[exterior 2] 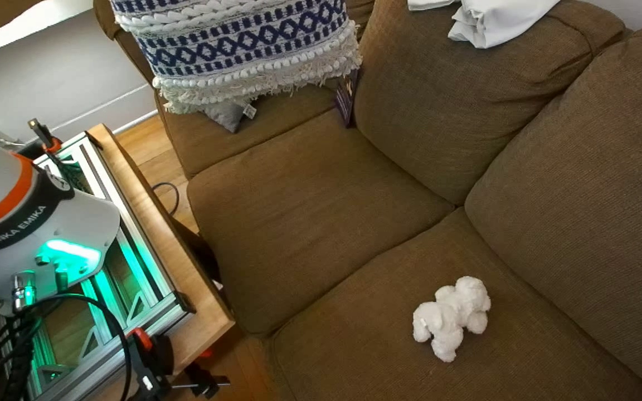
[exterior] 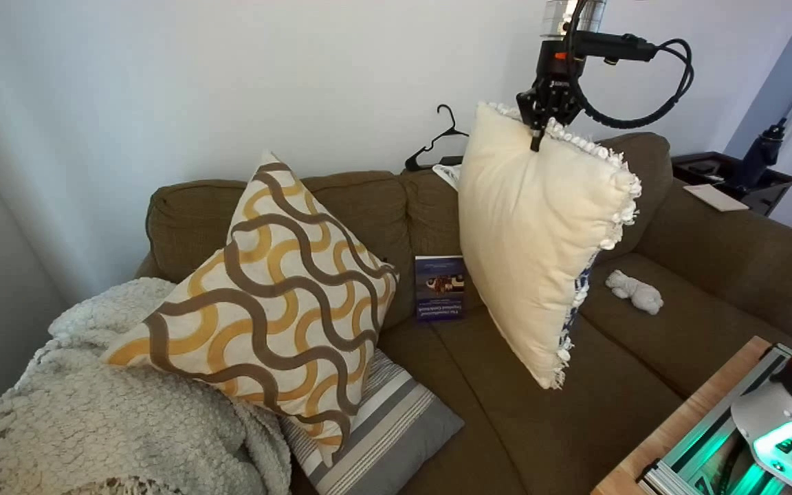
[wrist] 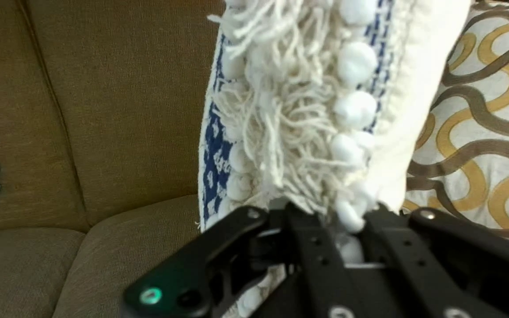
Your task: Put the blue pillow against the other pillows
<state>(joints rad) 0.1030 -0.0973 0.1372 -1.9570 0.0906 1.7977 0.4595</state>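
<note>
Leftward in an exterior view, a blanket [exterior: 135, 412] drapes the sofa [exterior: 547, 426] before a pale wall [exterior: 300, 82]; next, the wavy pillow [exterior: 279, 302] overlaps the striped pillow [exterior: 396, 433]. Further right, the blue pillow [exterior: 526, 234] hangs over the sofa, long axis near upright, cream back facing the wavy pillow, top edge pinched by the end effector [wrist: 338, 218].

In exterior view, held pillow [exterior: 526, 234] hung from gripper [exterior: 542, 130], over sofa [exterior: 526, 412]. On left, standing pillow [exterior: 279, 302] was before sofa back [exterior: 368, 220], in front of part of lower pillow [exterior: 396, 433]. Blanket [exterior: 135, 405] lay farther left. Book [exterior: 439, 289] stood by sofa back, between held pillow and standing pillow. Toy [exterior: 634, 292] lay on sofa, right of held pillow. Table [exterior: 691, 412] stood before sofa.
</note>
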